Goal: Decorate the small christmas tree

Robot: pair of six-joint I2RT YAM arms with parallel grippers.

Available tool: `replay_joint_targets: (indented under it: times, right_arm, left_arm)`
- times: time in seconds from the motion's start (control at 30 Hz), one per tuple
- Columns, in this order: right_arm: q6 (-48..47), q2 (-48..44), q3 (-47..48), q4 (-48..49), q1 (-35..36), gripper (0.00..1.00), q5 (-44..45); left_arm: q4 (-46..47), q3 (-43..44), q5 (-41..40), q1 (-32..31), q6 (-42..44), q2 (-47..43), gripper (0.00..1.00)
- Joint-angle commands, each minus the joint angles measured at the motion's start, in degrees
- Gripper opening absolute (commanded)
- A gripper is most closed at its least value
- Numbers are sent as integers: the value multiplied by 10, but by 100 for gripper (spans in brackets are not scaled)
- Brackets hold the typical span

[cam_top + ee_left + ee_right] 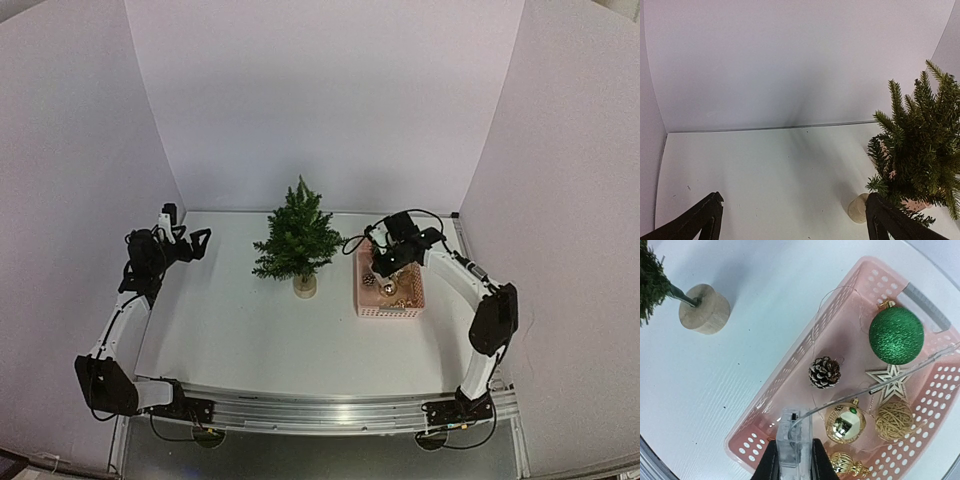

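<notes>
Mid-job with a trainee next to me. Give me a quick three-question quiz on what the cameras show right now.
1. True or false: the right end effector is shut on a clear battery box.
2. Seen from the top camera, the small christmas tree stands where? A) to the left of the pink basket, on the table B) to its right C) inside it
3. Fill in: the ornament nearest the basket's grey handle is the ____ glitter ball.
Key: 1 true; 2 A; 3 green.
</notes>
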Motion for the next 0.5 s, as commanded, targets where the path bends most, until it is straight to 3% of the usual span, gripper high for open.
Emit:
replay_joint_targets:
  times: [0.0,0.47]
  right_arm:
    - [21,-63,33,0,2,3,24]
    - [52,-117,269,16,2,5,14]
  left_arm:
    - [31,29,21,-1,-1,-4,100]
    - [79,108,87,-1,-52,9,100]
